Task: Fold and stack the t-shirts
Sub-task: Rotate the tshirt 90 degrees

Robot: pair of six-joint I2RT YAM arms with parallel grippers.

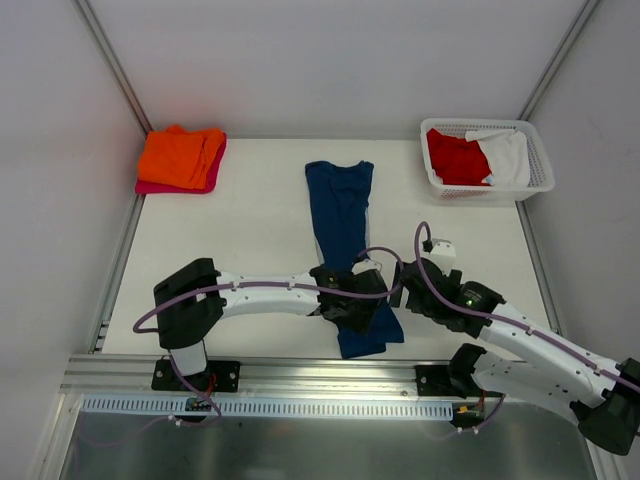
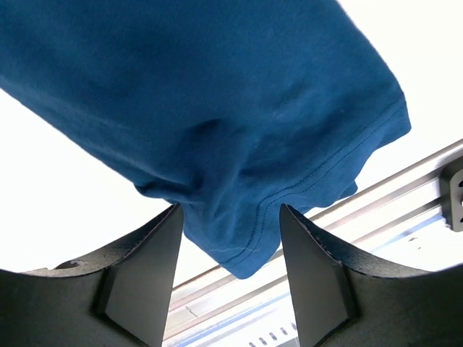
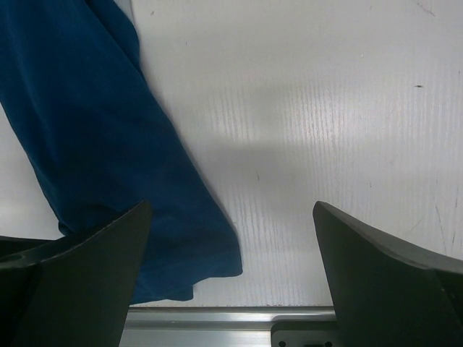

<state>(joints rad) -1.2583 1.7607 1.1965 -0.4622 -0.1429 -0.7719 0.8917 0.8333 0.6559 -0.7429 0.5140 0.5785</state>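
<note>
The navy blue t-shirt (image 1: 340, 205) lies folded into a long narrow strip down the middle of the table. Its near end (image 1: 368, 335) reaches the front edge. My left gripper (image 1: 352, 308) sits over that near end, with its jaws partly closed above the bunched hem (image 2: 239, 217). A corner of the cloth shows between the fingers (image 2: 145, 275). My right gripper (image 1: 398, 290) is open and empty just right of the shirt's near end. In the right wrist view the shirt (image 3: 108, 166) lies left of the gripper (image 3: 230, 206).
An orange t-shirt (image 1: 180, 155) lies folded on a magenta-pink one (image 1: 150, 187) at the back left. A white lattice basket (image 1: 540, 180) at the back right holds a red t-shirt (image 1: 455, 158) and a white one (image 1: 510, 155). A metal rail (image 1: 300, 370) runs along the front edge.
</note>
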